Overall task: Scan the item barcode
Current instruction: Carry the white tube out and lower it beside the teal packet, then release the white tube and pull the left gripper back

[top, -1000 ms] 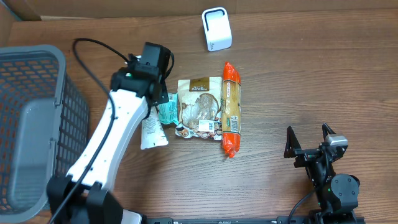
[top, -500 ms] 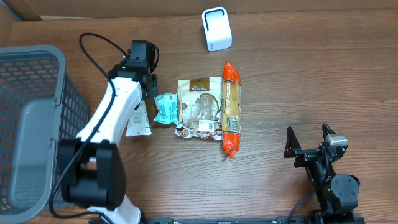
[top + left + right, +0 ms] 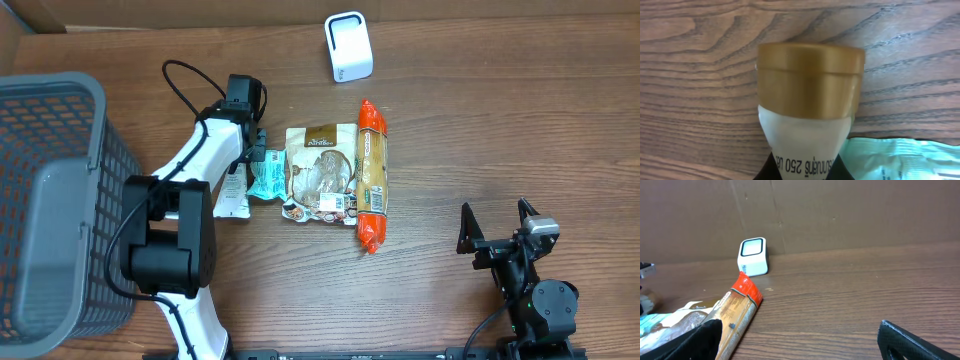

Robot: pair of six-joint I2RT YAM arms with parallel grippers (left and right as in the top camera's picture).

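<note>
Overhead and wrist views of a wooden table [image 3: 480,120] with two arms. One grey mesh basket [image 3: 60,100] stands at the left edge, and one white scanner [image 3: 348,46] at the far centre. Four items lie in a row at mid-table: one white bottle [image 3: 805,135] with a gold cap [image 3: 810,80], one teal packet [image 3: 267,175] just right of it, one brown snack bag [image 3: 320,172] touching the packet, and one long orange pack [image 3: 371,175] along the bag's right side. The left gripper [image 3: 250,160] reaches over the left end of the row, with its fingers closed on the bottle's neck just behind the cap, low over the wood. The right gripper [image 3: 496,236] sits at the near right, well apart from all items, with its two fingers [image 3: 700,337] spread wide and holding nothing.
</note>
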